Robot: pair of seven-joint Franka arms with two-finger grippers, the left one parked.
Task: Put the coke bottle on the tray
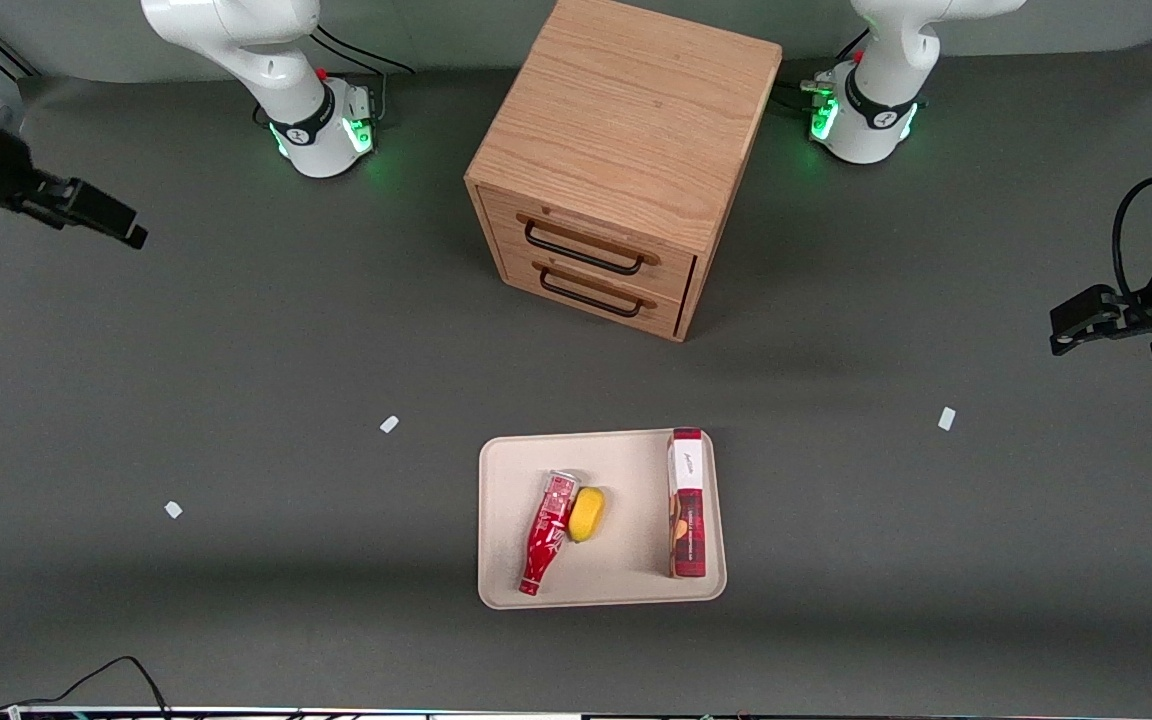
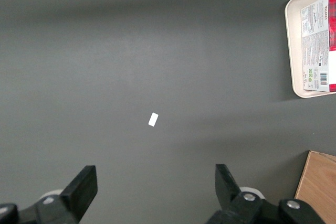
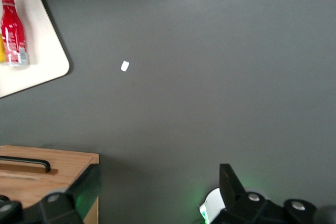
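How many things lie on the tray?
3 on the tray: bottle lying down, touching a yellow object; box toward the parked arm's end. Gripper is open, far off, empty.

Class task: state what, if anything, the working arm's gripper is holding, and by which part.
Nothing is held. The gripper is open and empty, far toward the working arm's end of the table, while the coke bottle lies on the tray.
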